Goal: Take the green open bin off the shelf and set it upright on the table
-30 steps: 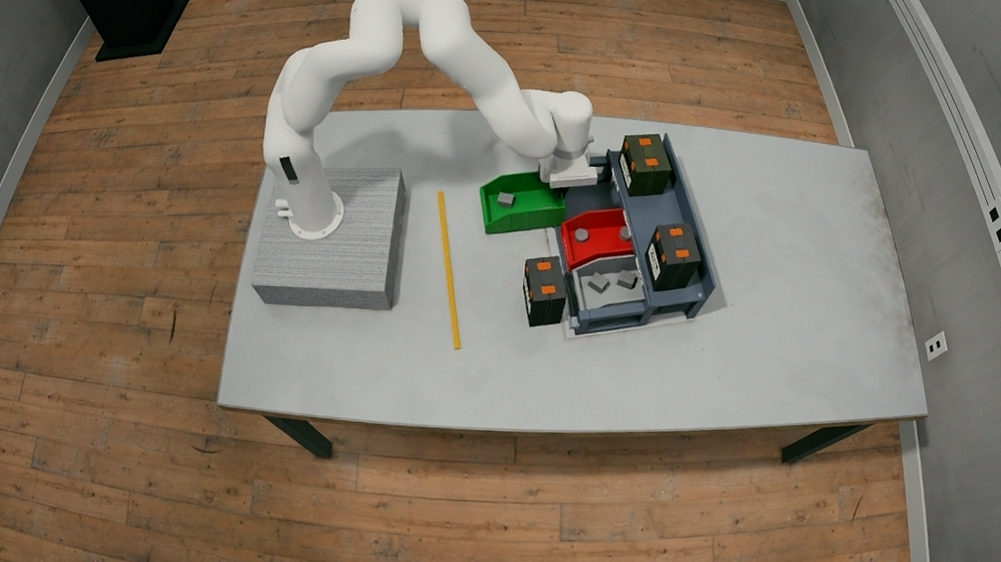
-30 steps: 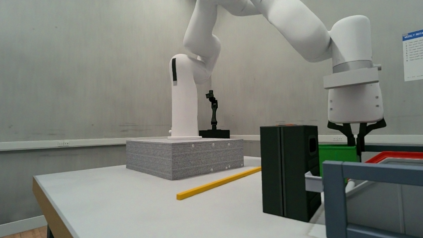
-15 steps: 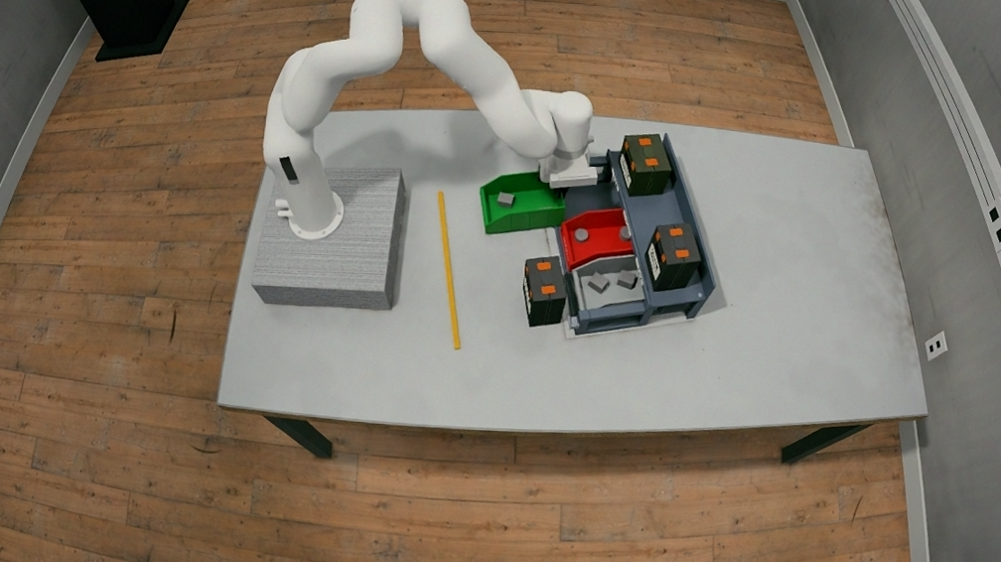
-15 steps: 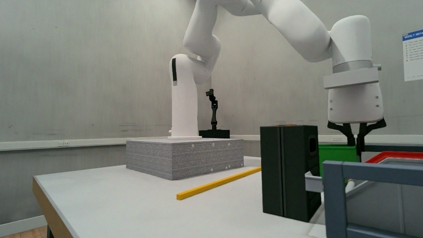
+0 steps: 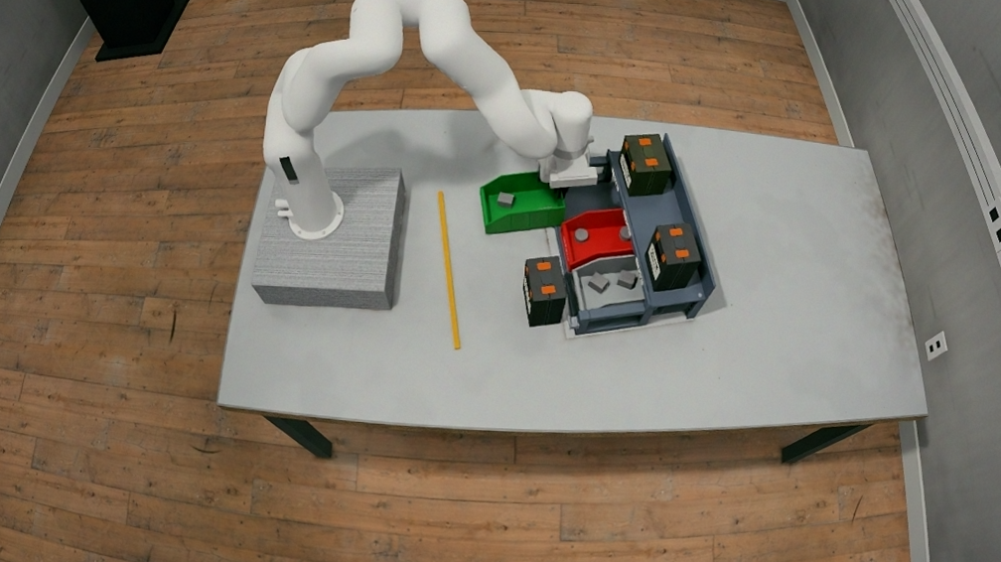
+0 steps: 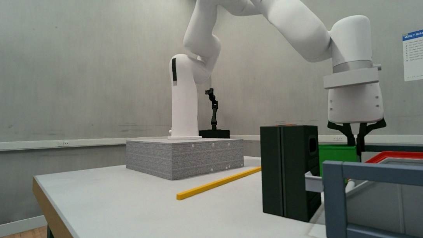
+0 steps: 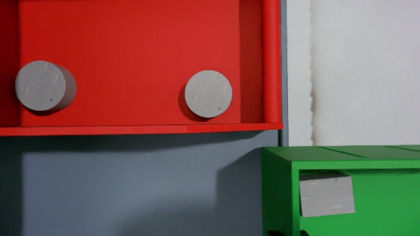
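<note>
The green open bin (image 5: pixel 523 202) stands upright on the table just left of the blue-grey shelf (image 5: pixel 641 239), its back end at the shelf's edge. A grey block (image 5: pixel 504 199) lies inside it. It also shows in the side view (image 6: pixel 337 158) and in the wrist view (image 7: pixel 340 189), with the block (image 7: pixel 326 193). My gripper (image 5: pixel 573 178) points straight down over the bin's back wall. Its fingers (image 6: pixel 359 147) are shut on that thin wall, with dark tips on either side of it in the wrist view (image 7: pixel 286 233).
A red bin (image 5: pixel 598 235) with two grey cylinders and a pale grey bin (image 5: pixel 610 288) with blocks sit on the shelf. Two dark boxes (image 5: pixel 645 164) (image 5: pixel 673 255) stand on the shelf; a third (image 5: pixel 544 290) stands at its front left corner. A yellow bar (image 5: pixel 447 268) lies beside the grey arm base (image 5: pixel 331 238).
</note>
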Available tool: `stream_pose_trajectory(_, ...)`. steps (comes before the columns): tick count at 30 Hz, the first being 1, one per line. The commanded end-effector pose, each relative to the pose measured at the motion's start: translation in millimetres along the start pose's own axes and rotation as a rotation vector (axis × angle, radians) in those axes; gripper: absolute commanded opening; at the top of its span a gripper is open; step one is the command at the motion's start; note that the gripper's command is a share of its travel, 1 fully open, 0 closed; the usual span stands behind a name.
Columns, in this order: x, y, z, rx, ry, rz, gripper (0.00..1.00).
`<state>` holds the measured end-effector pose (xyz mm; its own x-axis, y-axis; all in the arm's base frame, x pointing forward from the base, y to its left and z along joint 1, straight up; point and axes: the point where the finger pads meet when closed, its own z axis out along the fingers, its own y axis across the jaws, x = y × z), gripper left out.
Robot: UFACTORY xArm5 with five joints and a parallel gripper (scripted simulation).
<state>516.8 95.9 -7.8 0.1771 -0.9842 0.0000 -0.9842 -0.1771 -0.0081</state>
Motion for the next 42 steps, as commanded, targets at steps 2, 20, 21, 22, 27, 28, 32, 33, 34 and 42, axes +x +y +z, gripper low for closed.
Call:
stream_pose_trajectory(2,0.0,-1.9,-2.0,0.005,0.000,0.000,0.00)
stream_pose_trajectory(20,0.0,-0.6,-5.8,0.006,0.000,0.000,0.00)
stream_pose_trajectory(21,0.0,-0.1,-5.8,0.006,0.000,0.000,0.00)
stream_pose_trajectory(22,0.0,0.5,-5.8,0.006,0.000,0.000,0.00)
stream_pose_trajectory(27,0.0,3.5,-5.8,0.006,0.000,0.000,0.00)
stream_pose_trajectory(28,0.0,4.1,-5.8,0.006,0.000,0.000,0.00)
stream_pose_trajectory(32,0.0,6.4,-5.8,0.006,0.000,0.000,0.00)
stream_pose_trajectory(33,0.0,7.0,-5.8,0.006,0.000,0.000,0.00)
stream_pose_trajectory(34,0.0,8.2,-5.8,0.006,0.000,0.000,0.00)
stream_pose_trajectory(42,0.0,11.6,-5.8,0.005,0.000,0.000,0.00)
